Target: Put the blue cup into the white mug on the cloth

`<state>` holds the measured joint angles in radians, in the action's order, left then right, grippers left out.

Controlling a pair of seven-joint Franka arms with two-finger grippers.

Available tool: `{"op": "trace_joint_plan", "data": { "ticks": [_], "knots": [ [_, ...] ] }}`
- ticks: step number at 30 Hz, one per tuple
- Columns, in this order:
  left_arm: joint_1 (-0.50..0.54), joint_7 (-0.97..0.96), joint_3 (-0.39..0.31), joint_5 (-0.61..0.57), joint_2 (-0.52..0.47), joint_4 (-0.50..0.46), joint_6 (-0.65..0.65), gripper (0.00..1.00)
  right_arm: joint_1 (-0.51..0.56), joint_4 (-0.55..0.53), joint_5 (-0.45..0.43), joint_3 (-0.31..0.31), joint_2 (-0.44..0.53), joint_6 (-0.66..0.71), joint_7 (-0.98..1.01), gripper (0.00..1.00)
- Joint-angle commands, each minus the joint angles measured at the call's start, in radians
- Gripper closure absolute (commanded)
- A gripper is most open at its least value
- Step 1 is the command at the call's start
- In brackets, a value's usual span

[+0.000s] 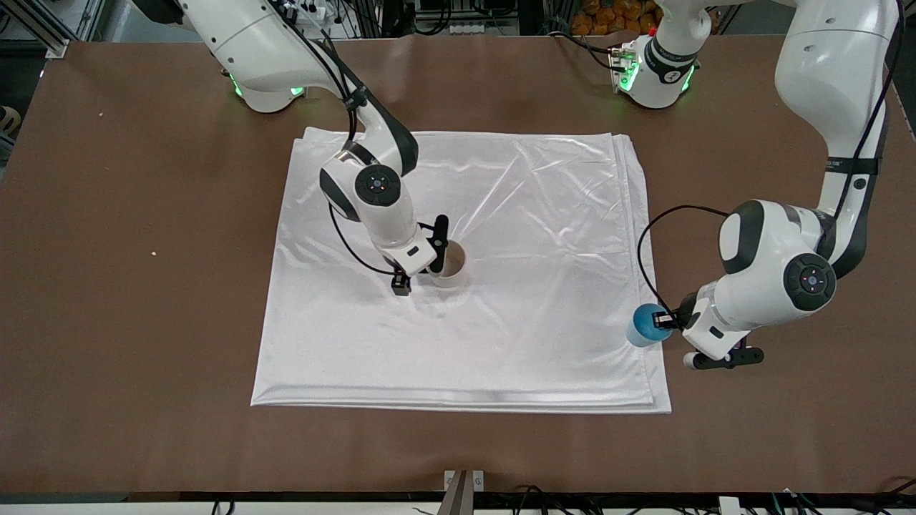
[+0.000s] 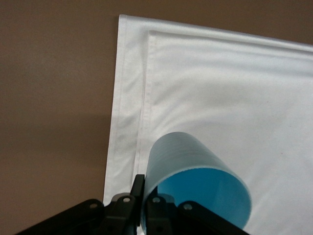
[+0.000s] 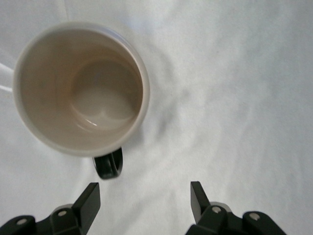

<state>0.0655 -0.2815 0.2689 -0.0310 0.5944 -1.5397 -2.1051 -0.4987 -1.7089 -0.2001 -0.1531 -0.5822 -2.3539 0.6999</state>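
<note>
Standing upright near the middle of the large wrinkled white cloth (image 1: 458,272), the small cream mug with a black handle (image 1: 449,267) waits mouth-up, the right claw (image 1: 422,266) just beside it. The left claw (image 1: 673,322) holds the light blue tapered cup (image 1: 646,324) over the cloth's edge at the left arm's end of the worktop (image 1: 143,214).

Left wrist view: fingers clenched on the cup's (image 2: 195,178) rim.

Right wrist view: the mug (image 3: 80,88) is free, with the claw (image 3: 145,200) released and its fingers spread clear of the handle, probably so the cup can enter.

Robotics lab — two bench-mounted arms (image 1: 372,172), aluminium framing (image 1: 43,28), cables.
</note>
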Motion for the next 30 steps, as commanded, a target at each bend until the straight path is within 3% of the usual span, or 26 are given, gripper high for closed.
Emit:
{"op": "trace_joint_plan", "data": {
  "ticks": [1,18,30],
  "knots": [
    [0.004,0.001,0.001,0.014,-0.019,-0.013,0.011,1.00,0.026,-0.018,-0.019,-0.006,0.122,0.119,-0.020,0.17],
    [-0.007,-0.036,0.004,0.016,-0.031,-0.011,0.011,1.00,0.147,-0.020,-0.012,-0.006,0.404,0.364,-0.039,0.13],
    [-0.013,-0.159,0.073,0.014,-0.053,-0.010,0.034,1.00,0.264,-0.014,0.001,-0.006,0.544,0.525,-0.082,0.13]
  ]
}}
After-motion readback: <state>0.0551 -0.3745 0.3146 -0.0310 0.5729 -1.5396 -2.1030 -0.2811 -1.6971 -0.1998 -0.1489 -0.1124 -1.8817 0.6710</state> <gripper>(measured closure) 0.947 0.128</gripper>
